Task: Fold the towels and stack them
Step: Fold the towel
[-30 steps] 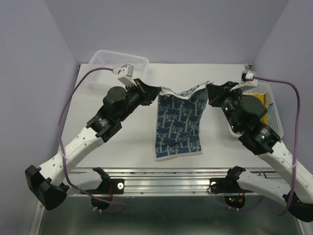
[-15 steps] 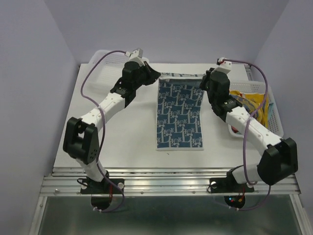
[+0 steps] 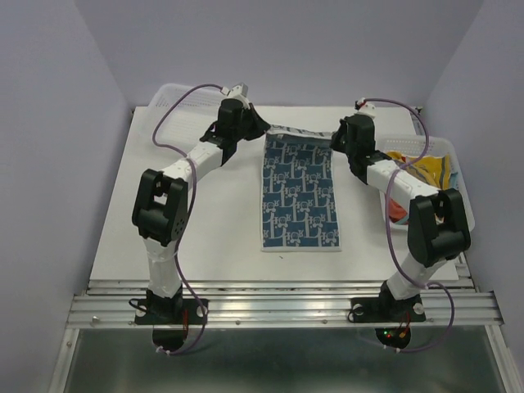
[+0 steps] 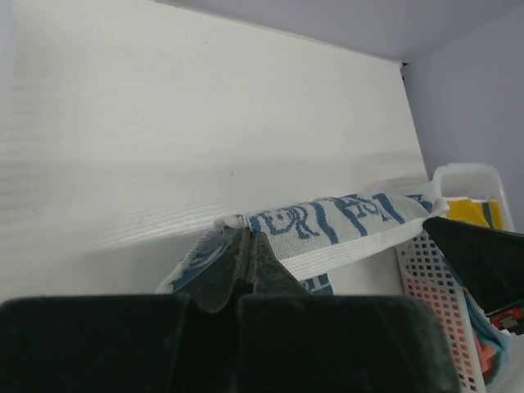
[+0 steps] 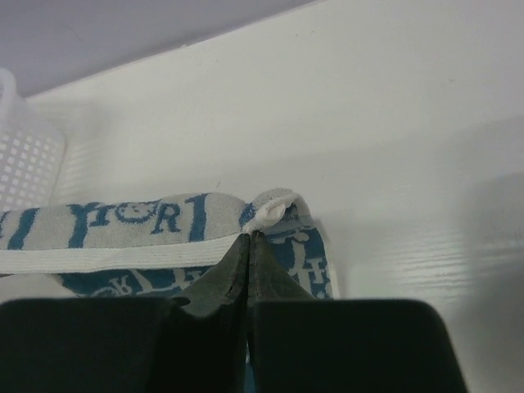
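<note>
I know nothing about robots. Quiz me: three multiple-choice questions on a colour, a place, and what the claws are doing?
1. The spread towel's colour? A orange; B blue and white; C green.
2. Where are the yellow and orange cloths? A in the white mesh basket on the right; B on the towel; C on the floor.
3. The left gripper and right gripper are: A open; B lifting a basket; C each shut on a far towel corner.
B: its print. A: they show inside its rim. C: wrist views show them pinched on its hem.
</note>
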